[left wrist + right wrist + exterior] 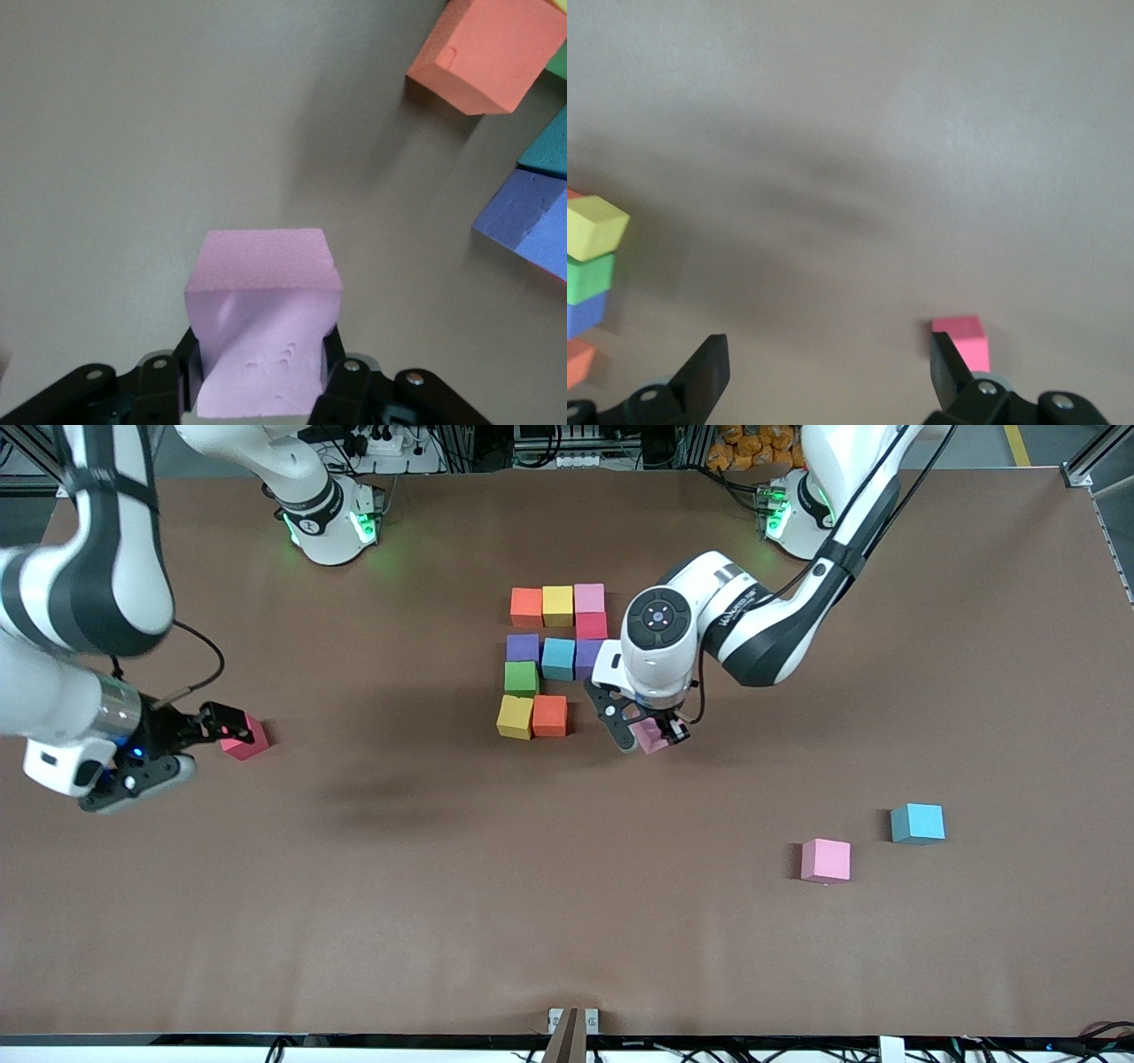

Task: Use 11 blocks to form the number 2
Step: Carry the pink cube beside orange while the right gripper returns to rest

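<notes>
**Item: number 2**, part-built, mid-table. 10 blocks down. Row by row from the robots' side:
- orange cube, yellow cube, pink cube
- crimson cube alone, at the left arm's end of its row
- purple cube, light blue cube, second purple cube
- green cube alone, at the right arm's end
- yellow block, orange block. Third slot bare.

**Item: 11th block.** Pale pink cube, clamped in the left gripper, foam dented where the fingers squeeze it. Held well above the table, beside the orange block but still apart from it, toward the left arm's end. Left wrist view: the orange block's corner and a purple cube lie ahead of the claw.

**Step in hand (judged):** last placement; carry is nearly at the slot.

**Next move calls for:** a short slide toward the orange block, faces squared to the row, lower flush, then let go w/o nudging neighbours. Foam is soft, so a light touch.

**Item: right gripper**. Jaws spread wide, nothing between them; moving high near the table's right-arm end. A crimson block sits well below its fingertips, untouched.

**Spares:** pink block and light blue block, near each other, well apart from the left claw, nearer the front camera.
</notes>
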`<state>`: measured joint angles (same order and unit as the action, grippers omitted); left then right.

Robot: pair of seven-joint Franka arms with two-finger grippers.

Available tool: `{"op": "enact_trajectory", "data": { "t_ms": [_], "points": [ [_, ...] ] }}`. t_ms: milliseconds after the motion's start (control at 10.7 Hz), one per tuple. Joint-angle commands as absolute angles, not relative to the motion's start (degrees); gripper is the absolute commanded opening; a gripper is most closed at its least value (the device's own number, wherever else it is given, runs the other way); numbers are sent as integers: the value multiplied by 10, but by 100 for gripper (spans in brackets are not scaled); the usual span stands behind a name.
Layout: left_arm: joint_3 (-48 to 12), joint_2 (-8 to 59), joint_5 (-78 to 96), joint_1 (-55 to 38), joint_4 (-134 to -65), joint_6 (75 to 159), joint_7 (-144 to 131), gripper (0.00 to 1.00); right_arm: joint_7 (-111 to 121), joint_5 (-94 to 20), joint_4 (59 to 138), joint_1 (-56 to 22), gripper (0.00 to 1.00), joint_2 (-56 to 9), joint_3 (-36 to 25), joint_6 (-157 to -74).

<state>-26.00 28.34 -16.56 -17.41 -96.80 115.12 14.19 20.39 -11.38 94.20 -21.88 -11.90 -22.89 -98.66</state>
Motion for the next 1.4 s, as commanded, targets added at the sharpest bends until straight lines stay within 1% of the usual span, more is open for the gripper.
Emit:
{"op": "enact_trajectory", "data": {
  "t_ms": [0, 186, 280, 373, 466, 559, 746, 839, 932, 1118, 1305],
  "points": [
    [-261, 303, -178, -198, -964, 1184, 142, 36, 119, -60, 952, -149, 100, -43, -132, -930],
    [-260, 322, -190, -221, -963, 1214, 142, 37, 106, -30, 938, -66, 100, -1, -34, -868],
    [-261, 332, -194, -226, -962, 1222, 142, 37, 83, -28, 902, -29, 100, 2, -4, -816],
    [-261, 338, -196, -228, -962, 1232, 144, 37, 31, -26, 857, -21, 100, -3, -4, -772],
    [-260, 344, -196, -235, -962, 1238, 154, 37, -28, 3, 837, -22, 100, -3, -4, -756],
    [-260, 350, -196, -234, -962, 1258, 156, 37, -42, 38, 834, -22, 100, -3, -4, -758],
    [-260, 365, -206, -238, -961, 1270, 166, 37, -39, 65, 821, -18, 100, -10, -18, -777],
    [-260, 368, -222, -239, -962, 1286, 167, 37, -15, 58, 819, -17, 100, -11, -34, -785],
    [-260, 372, -226, -249, -962, 1286, 168, 37, 7, 54, 819, -15, 100, -14, -35, -789],
    [-258, 375, -238, -268, -963, 1286, 197, 37, 11, -10, 825, -6, 100, -14, -55, -788],
    [-258, 376, -241, -262, -965, 1285, 266, 36, 15, -26, 825, -7, 100, -16, -65, -787]
  ]
}}
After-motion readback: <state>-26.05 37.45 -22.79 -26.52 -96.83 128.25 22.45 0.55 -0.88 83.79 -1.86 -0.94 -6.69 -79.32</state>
